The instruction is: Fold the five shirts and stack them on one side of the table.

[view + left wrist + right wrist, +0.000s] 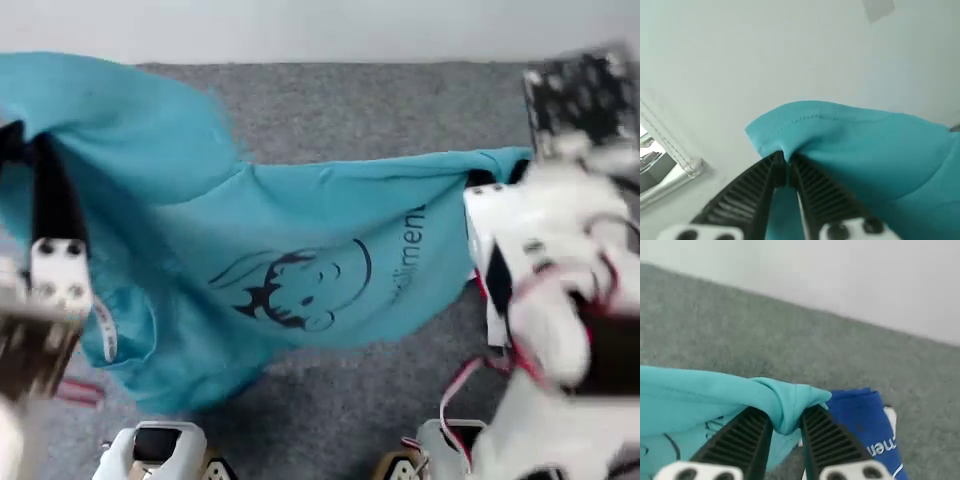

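A teal shirt (pixel 300 260) with a dark cartoon print hangs stretched across the grey table (pixel 350 100), lifted at both ends. At the left end my left gripper (pixel 25 142) is shut on it. In the left wrist view that gripper (pixel 785 160) pinches a stitched hem of the teal shirt (pixel 855 145), raised against a pale wall. At the right end my right gripper (pixel 497 176) is shut on a bunched fold of the teal shirt (pixel 715 390), seen in the right wrist view between its fingertips (pixel 786 417). A folded blue shirt (pixel 865 422) lies on the table just beyond that gripper.
A black board with white markings (pixel 585 95) sits on the wrist of my right arm. The bases of the two arms (pixel 160 450) sit at the near edge. Grey table surface (pixel 740 325) lies open behind the shirt.
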